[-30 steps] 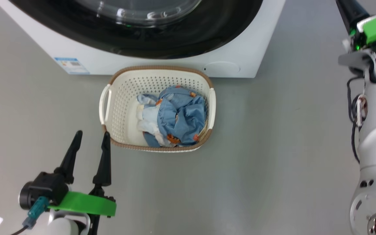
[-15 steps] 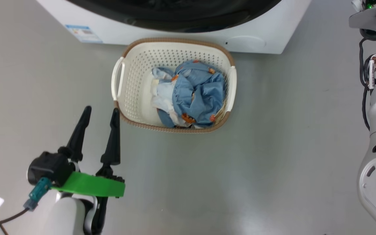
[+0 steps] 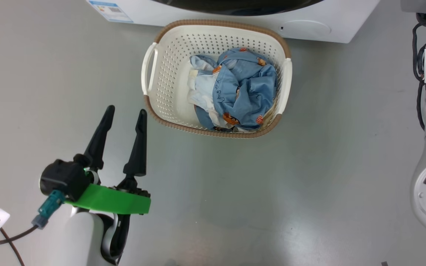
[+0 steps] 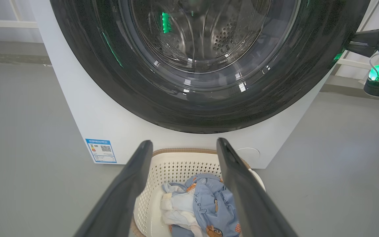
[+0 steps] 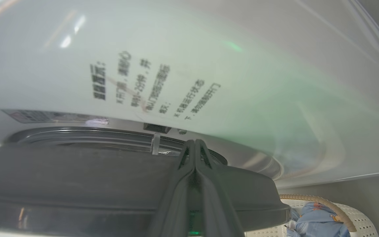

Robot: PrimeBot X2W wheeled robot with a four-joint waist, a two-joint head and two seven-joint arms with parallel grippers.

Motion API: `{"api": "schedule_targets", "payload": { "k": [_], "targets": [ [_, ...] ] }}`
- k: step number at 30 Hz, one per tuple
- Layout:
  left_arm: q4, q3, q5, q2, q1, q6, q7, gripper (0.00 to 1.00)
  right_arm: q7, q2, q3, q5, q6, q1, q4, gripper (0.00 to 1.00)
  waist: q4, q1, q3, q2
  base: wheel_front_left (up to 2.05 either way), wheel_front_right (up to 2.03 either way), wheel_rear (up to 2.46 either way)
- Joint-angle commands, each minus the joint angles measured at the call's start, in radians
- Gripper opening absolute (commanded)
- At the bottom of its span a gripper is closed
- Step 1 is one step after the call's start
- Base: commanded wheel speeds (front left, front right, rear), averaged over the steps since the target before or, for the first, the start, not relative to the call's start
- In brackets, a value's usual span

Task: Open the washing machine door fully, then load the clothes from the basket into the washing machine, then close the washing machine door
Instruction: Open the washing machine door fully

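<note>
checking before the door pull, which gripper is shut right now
The right gripper: its fingers are pressed together by the washing machine door. The left gripper has its fingers spread apart, short of the basket.

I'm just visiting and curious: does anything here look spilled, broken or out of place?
Nothing stands out. The clothes lie crumpled but all inside the basket, which stands upright on the floor in front of the washing machine. No spill or damage shows.
</note>
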Motion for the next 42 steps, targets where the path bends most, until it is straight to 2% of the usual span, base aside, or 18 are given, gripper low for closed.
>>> {"api": "schedule_targets", "payload": {
  "k": [1,6,23,36,42],
  "targets": [
    [-0.025,0.028,-0.01,0.021,-0.008,-0.003,-0.009,1.0,-0.003,0.026,0.005,-0.009,-0.001,-0.047,-0.019,0.0,0.009,0.0,0.007,-0.0001,0.0,0.0,0.0],
    [-0.024,0.027,-0.016,0.021,-0.009,-0.003,-0.009,1.0,0.036,0.026,0.029,0.026,-0.001,-0.059,-0.01,0.0,0.012,0.0,0.009,-0.0001,0.0,0.0,0.0],
    [-0.028,0.043,-0.003,0.021,-0.019,-0.003,-0.009,1.0,0.188,0.026,0.162,0.178,-0.001,0.086,-0.086,0.0,-0.014,0.0,-0.006,-0.0001,0.0,0.0,0.0],
    [-0.036,0.059,0.012,0.021,-0.006,-0.003,-0.009,1.0,0.405,0.027,0.312,0.393,-0.001,0.22,-0.217,0.0,-0.026,0.0,-0.044,-0.0001,0.0,0.0,0.0],
    [-0.04,0.065,0.017,0.021,0.0,-0.003,-0.009,1.0,0.491,0.027,0.375,0.443,-0.001,0.297,-0.277,0.0,-0.03,0.0,-0.061,-0.0001,0.0,0.0,0.0]
  ]
}}
